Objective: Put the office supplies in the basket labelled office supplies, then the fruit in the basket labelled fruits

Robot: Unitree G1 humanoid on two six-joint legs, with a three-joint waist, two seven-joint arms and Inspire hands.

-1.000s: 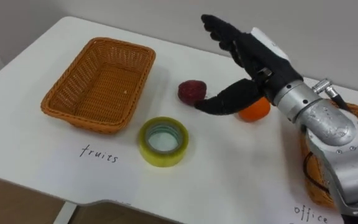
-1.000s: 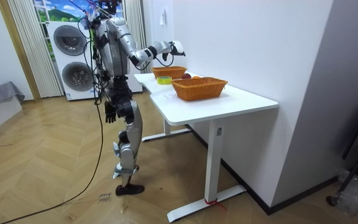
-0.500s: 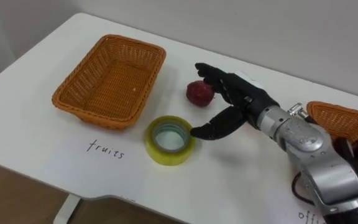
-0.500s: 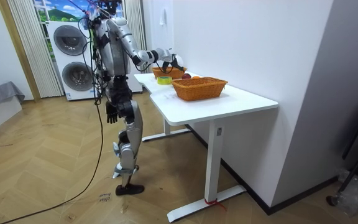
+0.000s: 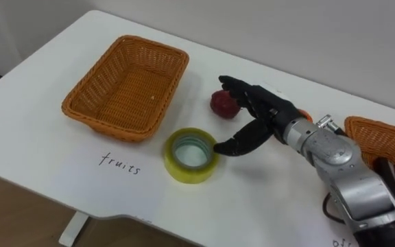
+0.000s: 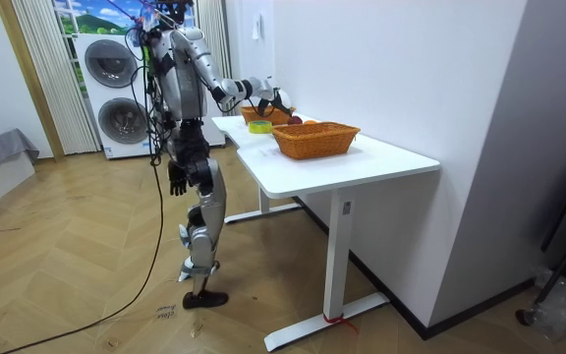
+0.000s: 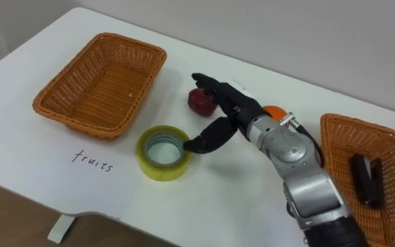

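I am in a home's laundry corner: stacked washing machines [image 6: 116, 93], long pale curtains [image 6: 32, 79], herringbone wood floor [image 6: 67, 256], and a white desk [image 6: 381, 162] by me.

Tape roll [image 5: 191, 170], apple [image 5: 221, 104] seemingly against hand [image 5: 269, 113]

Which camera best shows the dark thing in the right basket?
The right eye view: the dark object lies whole inside the right basket. The left eye view has it at the far right edge, crowded by the robot's forearm. The room view is too distant to make it out.
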